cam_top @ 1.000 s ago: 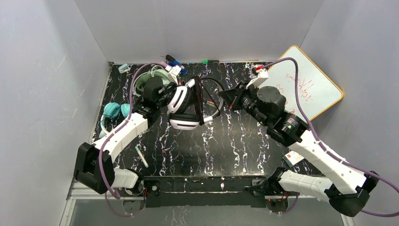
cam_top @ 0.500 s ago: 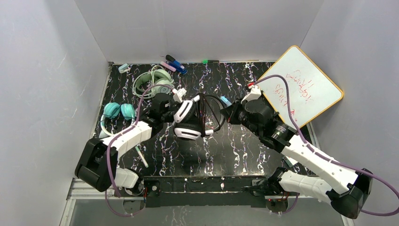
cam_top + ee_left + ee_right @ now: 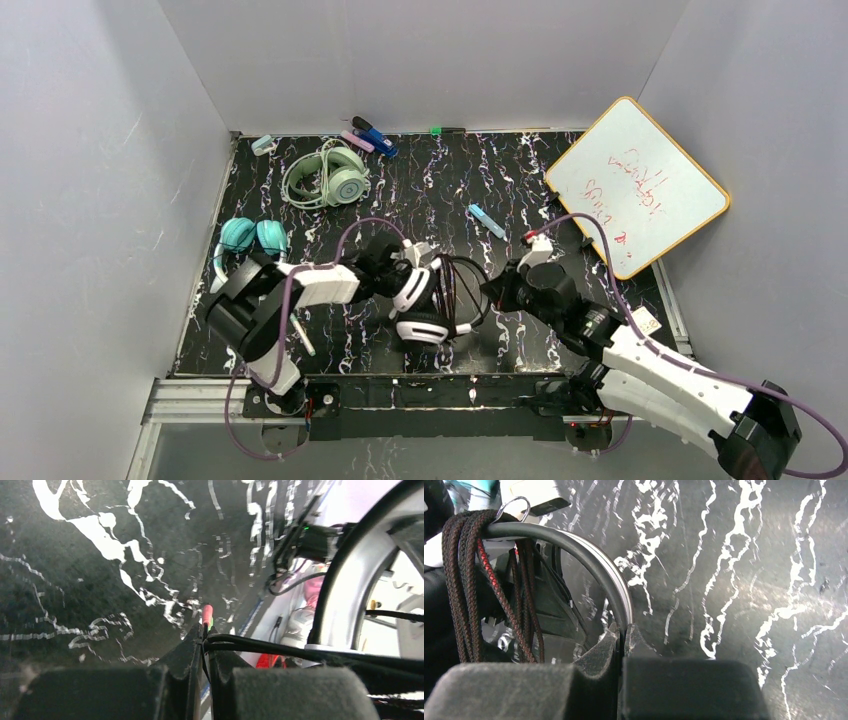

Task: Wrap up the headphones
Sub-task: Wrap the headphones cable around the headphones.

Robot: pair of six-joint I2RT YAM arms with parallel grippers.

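Black-and-white headset was between both arms, near the marbled table's front edge; left gripper pinched its thin black cable, right gripper clamped its headband

Braided fabric cable, glossy plastic headband, smooth marbled black table.

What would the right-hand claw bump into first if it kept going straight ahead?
The black-and-white over-ear headset: the right gripper is pinching its band. The left gripper seems next behind, though depth is unclear.
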